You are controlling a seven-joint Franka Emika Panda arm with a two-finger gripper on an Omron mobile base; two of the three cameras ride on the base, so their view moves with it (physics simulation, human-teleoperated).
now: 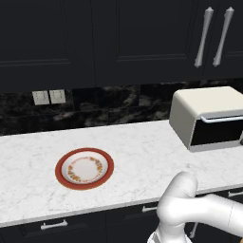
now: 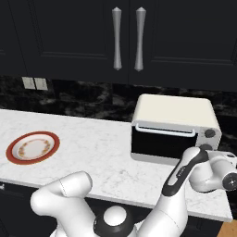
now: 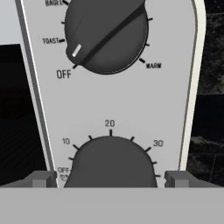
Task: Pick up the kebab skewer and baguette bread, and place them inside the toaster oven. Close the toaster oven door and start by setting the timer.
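Gripper (image 3: 109,178) spread wide astride the timer knob (image 3: 112,162) on the toaster oven (image 2: 173,125); stiff, smooth, best pinched across its sides.

Cream-white toaster oven (image 2: 173,111) on the counter, its dark glass door (image 2: 159,143) shut.

cabinets (image 1: 95,38): black, silver handles | backsplash (image 1: 104,107): dark marble | counter (image 1: 142,161): white marble

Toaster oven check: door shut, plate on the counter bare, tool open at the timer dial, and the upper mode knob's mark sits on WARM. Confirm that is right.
One thing is wrong: in the hand view the upper mode knob has its white mark near OFF, not WARM. The rest stands: toaster oven door shut, plate bare, tool open at the timer dial.
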